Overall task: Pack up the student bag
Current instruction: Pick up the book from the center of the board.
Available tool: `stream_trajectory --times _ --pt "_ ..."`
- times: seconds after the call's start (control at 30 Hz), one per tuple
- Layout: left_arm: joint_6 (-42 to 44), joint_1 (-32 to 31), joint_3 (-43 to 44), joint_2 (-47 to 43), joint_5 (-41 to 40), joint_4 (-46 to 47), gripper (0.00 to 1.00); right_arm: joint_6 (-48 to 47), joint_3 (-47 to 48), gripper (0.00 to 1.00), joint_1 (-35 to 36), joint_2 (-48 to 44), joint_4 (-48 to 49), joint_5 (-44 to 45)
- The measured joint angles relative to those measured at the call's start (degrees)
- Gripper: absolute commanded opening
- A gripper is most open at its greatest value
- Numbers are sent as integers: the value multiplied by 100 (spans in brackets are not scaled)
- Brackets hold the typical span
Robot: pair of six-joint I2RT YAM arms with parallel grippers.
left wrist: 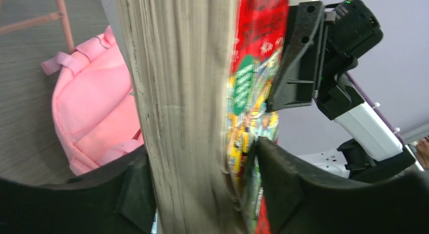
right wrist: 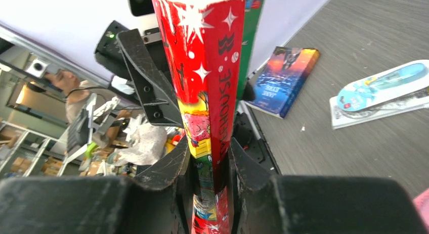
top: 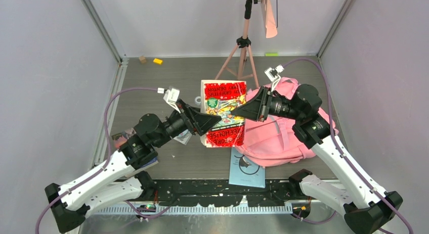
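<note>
1. Both arms meet over the middle of the table around a thick red book (top: pixel 223 112) lifted off the surface. The right gripper (top: pixel 242 111) is clenched on its spine edge, fingers pressed against both covers.
2. The left gripper (top: pixel 212 122) straddles the page edge. Its fingers (left wrist: pixel 283 183) sit close on either side, but I cannot tell whether they are pinching or just released.
3. The student bag (top: pixel 283 128) lies flat at centre right of the overhead view, partly under the right arm. Whether it is unzipped cannot be made out.
4. As I judge it, packing is at an early stage: the book is not yet in, and a pale blue booklet (top: pixel 247 169) below the bag, a dark paperback (right wrist: pixel 283 80) and a carded packet (right wrist: pixel 382 92) lie loose on the table (top: pixel 152 77).
5. The book has a glossy, busy red cover and rough greyish page edges; the bag is soft pink fabric with a mesh panel, slumped and wrinkled.
</note>
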Motion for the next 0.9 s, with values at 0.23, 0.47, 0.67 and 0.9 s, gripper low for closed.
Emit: stream_trajectory --times 0.23,0.47,0.67,0.9 --pt "-262 -2 -192 -57 177 269 5 -354 0 25 26 -7 -511 350" --pt "-302 13 -365 -153 328 592 0 -356 0 79 42 -2 -614 645" --pt "-278 70 -662 -280 479 750 0 -326 4 91 -2 -2 -511 844" --pt "-286 70 -769 -367 809 1237 0 -146 4 99 -2 2 2 682"
